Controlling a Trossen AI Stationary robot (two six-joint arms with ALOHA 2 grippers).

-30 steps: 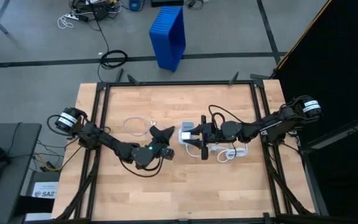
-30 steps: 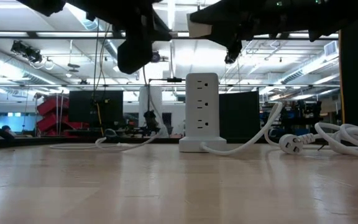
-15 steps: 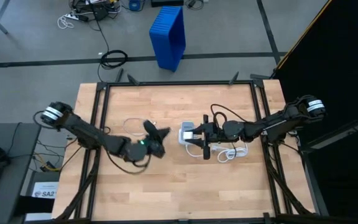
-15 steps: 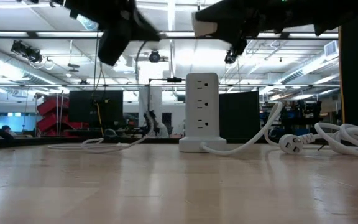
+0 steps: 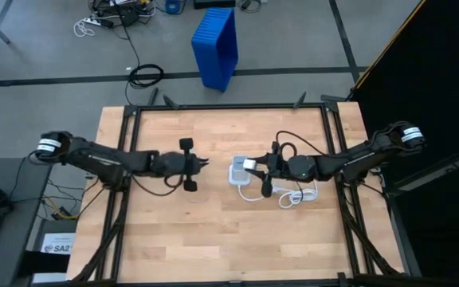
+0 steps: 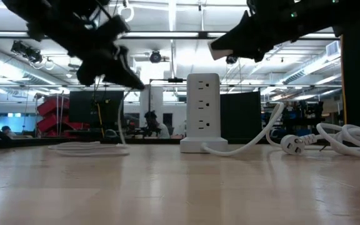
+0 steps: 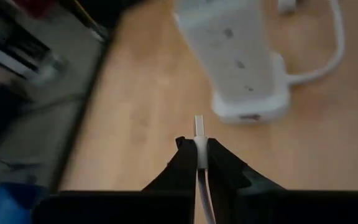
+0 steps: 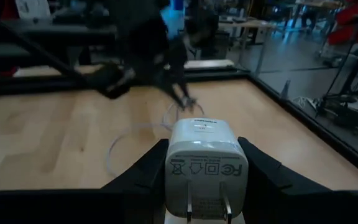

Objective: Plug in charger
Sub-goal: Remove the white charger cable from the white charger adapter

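A white power strip tower (image 5: 237,171) stands upright near the table's middle. My right gripper (image 5: 251,165) is shut on the charger (image 8: 205,155), a small white brick whose two prongs (image 8: 189,210) face the wrist camera. It hovers at the tower's right side, above it in the low view (image 6: 220,47). My left gripper (image 5: 203,164) is left of the tower, pointing at it, shut on a thin white cable (image 7: 199,144). The cable hangs down (image 6: 119,119) to a loop on the table (image 6: 89,148). My left gripper pinches the cable's plug end (image 7: 199,142) between its two fingertips. The plug's tip (image 7: 199,123) sticks out past them toward the tower. The fingers come slanting down from the table's left, along the plug, and the plug is clear of the table. My right gripper pinches the charger's two opposite sides (image 8: 174,167) between its fingers, coming about level from the table's right. The prongs point back toward the wrist. The charger is lifted clear of the table, beside the top of the tower.
The tower's thick white cord (image 5: 297,195) and its plug (image 6: 292,145) lie coiled on the table to the tower's right. A black frame rail (image 5: 229,106) runs round the table. A blue bin (image 5: 216,44) stands on the floor beyond the far edge.
My left arm has swung toward the table's far edge and its wrist has rolled, so its gripper now points straight at the tower, carrying the plug end with it. My right gripper has drawn slightly toward the right edge and the charger has tipped.
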